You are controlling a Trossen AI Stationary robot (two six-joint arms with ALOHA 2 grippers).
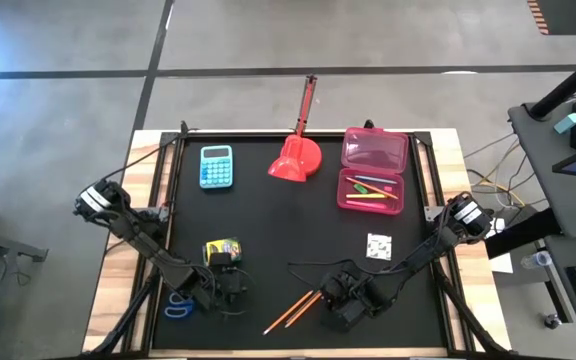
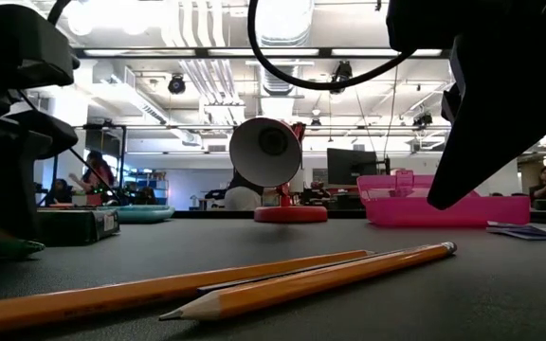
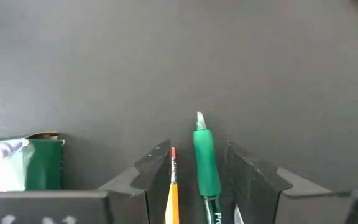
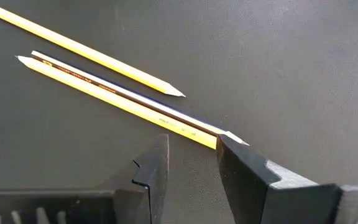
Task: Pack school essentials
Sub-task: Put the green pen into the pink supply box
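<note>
My left gripper (image 1: 230, 290) is near the table's front left, just in front of the yellow-green crayon box (image 1: 222, 250). It is open around a green pen (image 3: 205, 163) and an orange pencil (image 3: 173, 186). Blue-handled scissors (image 1: 178, 306) lie flat to its left. My right gripper (image 1: 328, 298) hangs open above the table at the front middle. It is over the right end of two yellow-orange pencils (image 4: 86, 53) (image 4: 123, 102), which lie flat side by side. A white speckled square (image 1: 378, 245) lies farther back on the right. My left gripper has the green pen's grip section (image 3: 207, 183) and the orange pencil's red-tipped end (image 3: 173, 177) side by side between its two fingers. Both run along the fingers, which slant down from the table's left. The pen's tip (image 3: 199, 118) sticks out ahead; whether it touches the mat I cannot tell.
An open pink pencil case (image 1: 373, 170) holding several pens stands at the back right. A red desk lamp (image 1: 296, 158) stands at the back middle and a light-blue calculator (image 1: 216, 167) at the back left. The black mat's middle (image 1: 288, 230) is bare.
</note>
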